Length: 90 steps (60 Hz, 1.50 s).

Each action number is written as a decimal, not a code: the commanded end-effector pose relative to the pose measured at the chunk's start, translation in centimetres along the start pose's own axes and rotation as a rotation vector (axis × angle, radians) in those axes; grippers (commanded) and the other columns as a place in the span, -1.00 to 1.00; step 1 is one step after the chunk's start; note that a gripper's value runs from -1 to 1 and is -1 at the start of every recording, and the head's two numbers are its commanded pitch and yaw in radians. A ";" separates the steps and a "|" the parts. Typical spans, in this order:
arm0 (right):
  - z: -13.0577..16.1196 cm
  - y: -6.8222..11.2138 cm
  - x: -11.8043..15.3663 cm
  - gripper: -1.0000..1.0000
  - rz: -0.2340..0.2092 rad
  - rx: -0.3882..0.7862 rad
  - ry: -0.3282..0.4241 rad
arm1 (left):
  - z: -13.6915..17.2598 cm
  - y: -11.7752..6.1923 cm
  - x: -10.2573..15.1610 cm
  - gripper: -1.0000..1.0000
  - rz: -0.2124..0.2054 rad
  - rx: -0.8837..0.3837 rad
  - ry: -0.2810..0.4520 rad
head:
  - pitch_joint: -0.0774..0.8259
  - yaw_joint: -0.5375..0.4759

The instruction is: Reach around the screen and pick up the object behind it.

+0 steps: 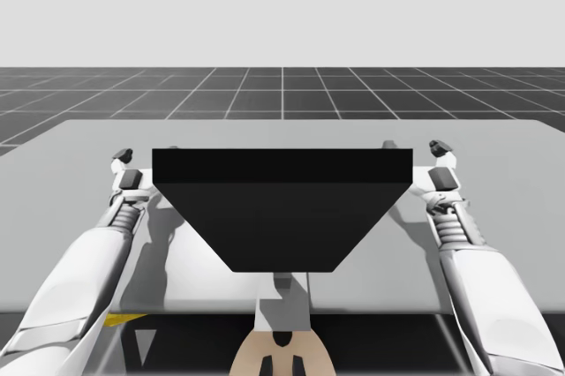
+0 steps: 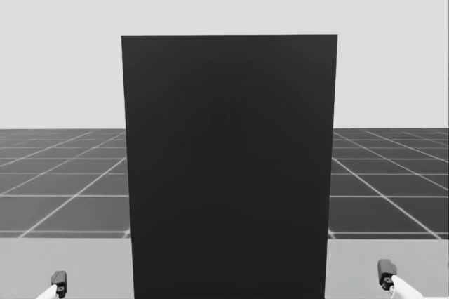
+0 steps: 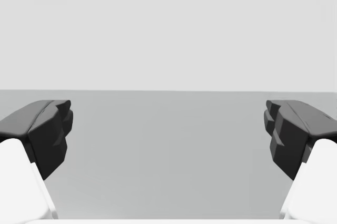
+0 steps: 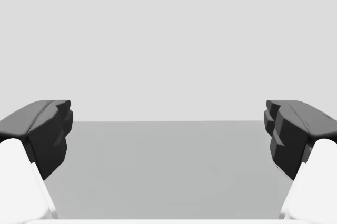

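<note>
A tall black screen [image 2: 229, 165] stands upright in the middle of the grey table [image 1: 503, 217] and hides whatever lies behind it. In the high view the screen [image 1: 282, 208] reads as a dark slab between my two arms. My left gripper [image 1: 146, 153] hovers at the screen's left edge, and my right gripper [image 1: 413, 146] at its right edge. Both are open and empty. In the left wrist view my left gripper [image 3: 168, 134] faces bare table, with nothing between its fingers [image 3: 50, 134]. My right gripper [image 4: 168, 134] in the right wrist view likewise holds nothing.
Bare grey table surface stretches on both sides of the screen and beyond it to the far edge [image 1: 282, 122]. A dark gridded floor [image 2: 63, 187] lies past the table. A small yellow sliver [image 1: 115, 318] shows at the table's near edge under my left arm.
</note>
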State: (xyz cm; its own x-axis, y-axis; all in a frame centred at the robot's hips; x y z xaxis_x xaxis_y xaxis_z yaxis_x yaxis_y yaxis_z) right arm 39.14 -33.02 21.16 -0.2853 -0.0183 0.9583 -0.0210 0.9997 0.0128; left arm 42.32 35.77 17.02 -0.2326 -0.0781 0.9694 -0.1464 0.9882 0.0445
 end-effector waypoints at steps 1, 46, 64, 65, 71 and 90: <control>0.2 0.0 -0.2 -1.00 0.012 -0.026 -0.002 | -0.1 0.0 -0.1 -1.00 0.003 -0.011 0.005 | -0.87 0.08; 6.1 2.1 2.5 -1.00 -0.256 1.097 0.228 | 7.3 0.4 4.1 -1.00 0.024 -0.986 0.061 | -0.77 0.04; 6.3 2.1 2.3 -1.00 -0.181 1.117 0.360 | 8.8 -1.1 4.4 -1.00 -0.008 -1.095 0.244 | -0.74 0.03; 6.3 2.1 2.3 -1.00 -0.180 1.117 0.362 | 8.9 -1.2 4.4 -1.00 -0.010 -1.095 0.249 | -0.74 0.03; 6.4 2.1 2.2 -1.00 -0.169 1.115 0.357 | 8.6 -2.1 3.8 -1.00 -0.038 -1.089 0.273 | -0.73 0.04; 6.6 2.2 2.2 -1.00 -0.149 1.119 0.336 | 4.9 -5.5 0.8 -1.00 -0.053 -1.073 0.322 | -0.71 0.09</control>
State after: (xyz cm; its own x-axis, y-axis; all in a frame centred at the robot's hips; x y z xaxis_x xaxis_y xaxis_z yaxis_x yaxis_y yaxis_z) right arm 32.22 -31.10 21.51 0.0417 0.0209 0.9989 -0.8973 0.4405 0.0282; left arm 36.26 31.23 17.23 0.0117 -0.2261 0.9740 0.7872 0.6028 0.1305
